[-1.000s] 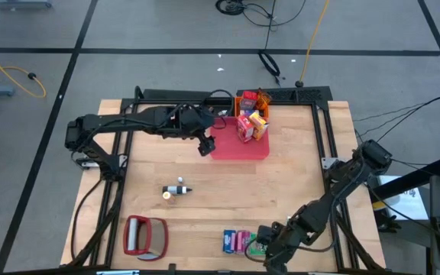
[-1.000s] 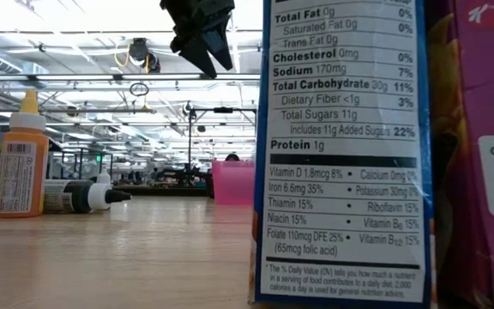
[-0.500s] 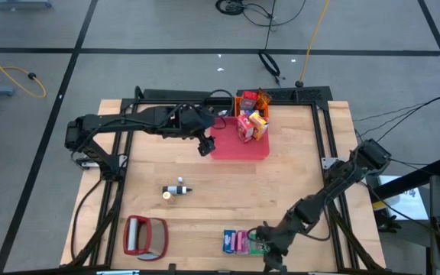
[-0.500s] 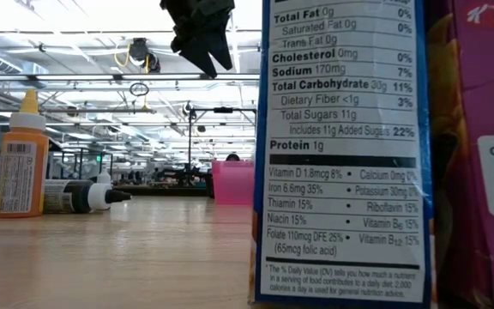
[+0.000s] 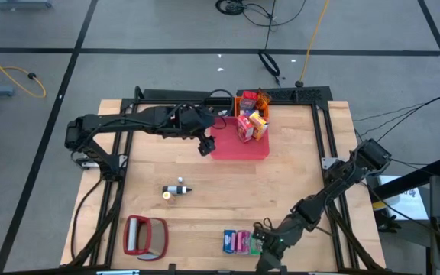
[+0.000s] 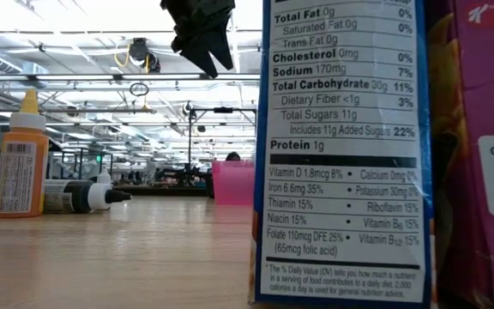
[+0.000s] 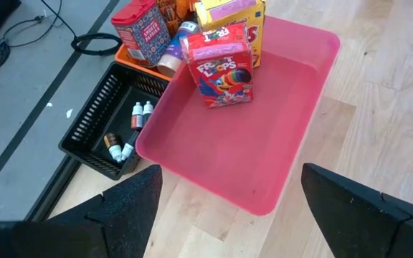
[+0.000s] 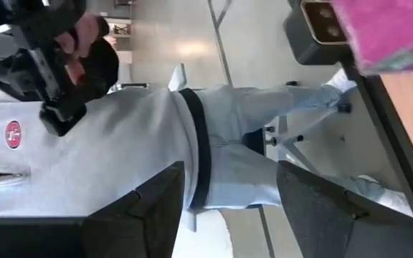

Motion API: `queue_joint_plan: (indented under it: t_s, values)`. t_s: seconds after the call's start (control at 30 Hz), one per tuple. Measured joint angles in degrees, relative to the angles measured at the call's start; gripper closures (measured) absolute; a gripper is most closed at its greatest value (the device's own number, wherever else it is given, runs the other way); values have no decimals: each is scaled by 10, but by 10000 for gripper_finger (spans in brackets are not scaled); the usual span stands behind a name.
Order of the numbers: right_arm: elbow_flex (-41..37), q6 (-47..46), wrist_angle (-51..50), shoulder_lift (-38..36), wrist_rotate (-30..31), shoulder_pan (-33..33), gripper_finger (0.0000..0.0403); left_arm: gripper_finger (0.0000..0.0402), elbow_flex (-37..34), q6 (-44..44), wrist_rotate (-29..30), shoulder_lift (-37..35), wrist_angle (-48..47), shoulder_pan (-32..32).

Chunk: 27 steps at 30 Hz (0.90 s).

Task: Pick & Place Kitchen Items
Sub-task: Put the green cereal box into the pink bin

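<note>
Left hand hovers upper centre of the high view, just left of the pink tray, fingers spread wide and empty; its wrist camera looks down into the tray

Tray sits at the upper middle of the worktop. The far end holds a red cereal carton standing upright and a yellow carton behind it. Just past the tray edge: a red tin, and a black basket with small dropper bottles inside

Right hand is at the bottom edge of the high view, just beside the row of packets — blue, pink and green standing side by side. Jaws partly apart; cannot tell if it grips a packet. Its wrist view shows a pink packet in the upper right corner and a person in a grey top beyond the worktop

Centre-left of the worktop: small bottles, one lying down. Low view has an orange-capped bottle upright at left. Lower left: red-rimmed open bag or container
</note>
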State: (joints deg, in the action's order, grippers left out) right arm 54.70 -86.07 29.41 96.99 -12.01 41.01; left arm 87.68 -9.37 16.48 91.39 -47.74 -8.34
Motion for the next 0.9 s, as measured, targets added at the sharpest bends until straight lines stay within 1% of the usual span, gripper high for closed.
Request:
queue_joint_plan:
  t_s: [0.13, 0.23, 0.4, 0.63, 0.8, 0.9]
  values:
    - [1, 23, 47, -1, 3, 3, 177, 66, 0, -1, 0, 0, 0, 0]
    - [1, 0, 27, 0, 0, 3, 173, 66, 0, -1, 0, 0, 0, 0]
    - [0, 40, 35, -3, -2, 3, 179, 66, 0, -1, 0, 0, 1, 0]
    - [0, 59, 53, -3, 0, 6, 181, 66, 0, -2, 0, 0, 1, 0]
    - [0, 75, 74, -3, 0, 7, 166, 66, 0, -9, -1, 0, 0, 0]
    - [0, 72, 72, -3, 0, 7, 146, 66, 0, -11, -1, 0, 0, 0]
